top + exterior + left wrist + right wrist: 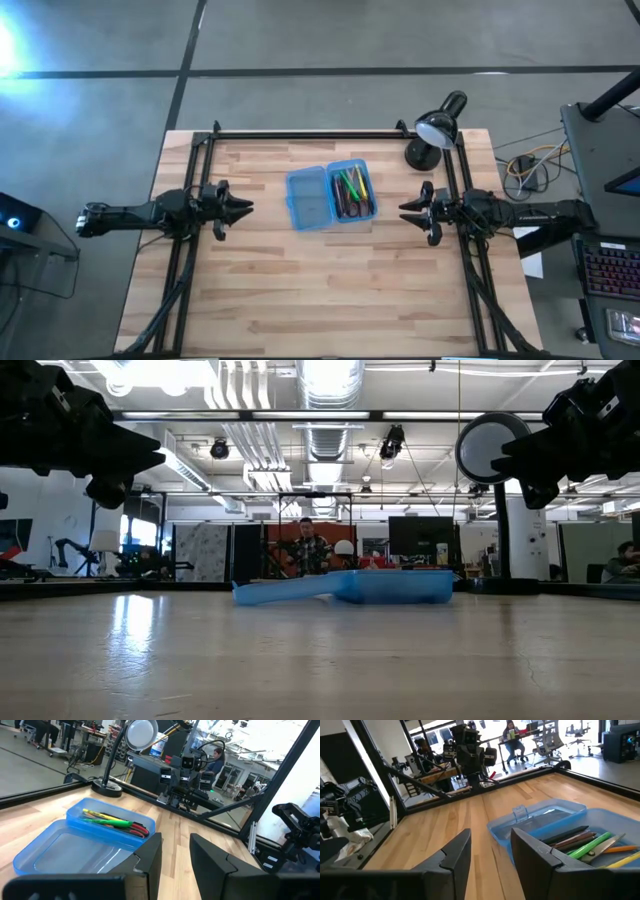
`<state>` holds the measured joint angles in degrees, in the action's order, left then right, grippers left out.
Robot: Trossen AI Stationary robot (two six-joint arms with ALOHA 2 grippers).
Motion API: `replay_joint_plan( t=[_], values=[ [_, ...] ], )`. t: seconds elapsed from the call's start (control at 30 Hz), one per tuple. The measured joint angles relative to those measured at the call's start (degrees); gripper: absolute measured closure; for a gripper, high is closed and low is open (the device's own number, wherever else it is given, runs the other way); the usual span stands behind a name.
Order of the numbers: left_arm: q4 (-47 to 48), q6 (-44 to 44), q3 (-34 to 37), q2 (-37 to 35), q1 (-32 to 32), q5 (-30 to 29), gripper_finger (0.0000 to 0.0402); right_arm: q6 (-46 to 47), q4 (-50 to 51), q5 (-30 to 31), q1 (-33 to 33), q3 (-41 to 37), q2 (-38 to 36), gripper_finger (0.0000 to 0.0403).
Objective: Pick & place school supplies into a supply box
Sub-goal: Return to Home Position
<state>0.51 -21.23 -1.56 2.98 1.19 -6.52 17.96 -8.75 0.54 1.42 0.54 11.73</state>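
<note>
The supply box, a translucent blue case, lies open on the wooden table near its middle, both halves flat on the top. Its right half holds the school supplies: green, yellow, black and brownish pens and a red-handled piece. The left half is bare. My left gripper hovers open at the table's left side, pointing level toward the box. My right gripper hovers open at the right side, also level and facing the box. Neither holds anything.
A black desk lamp stands at the table's far right corner, its head over the table. A black frame runs along the far edge and both sides. Bare wood lies between the box and the near edge.
</note>
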Motion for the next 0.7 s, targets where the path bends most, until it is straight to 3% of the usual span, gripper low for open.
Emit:
replay_joint_plan(
  t=[0.7],
  values=[
    [0.00,0.00,0.00,0.02,0.02,0.02,0.0317,0.00,-0.01,0.00,-0.01,0.00,0.00,0.0275]
  ],
)
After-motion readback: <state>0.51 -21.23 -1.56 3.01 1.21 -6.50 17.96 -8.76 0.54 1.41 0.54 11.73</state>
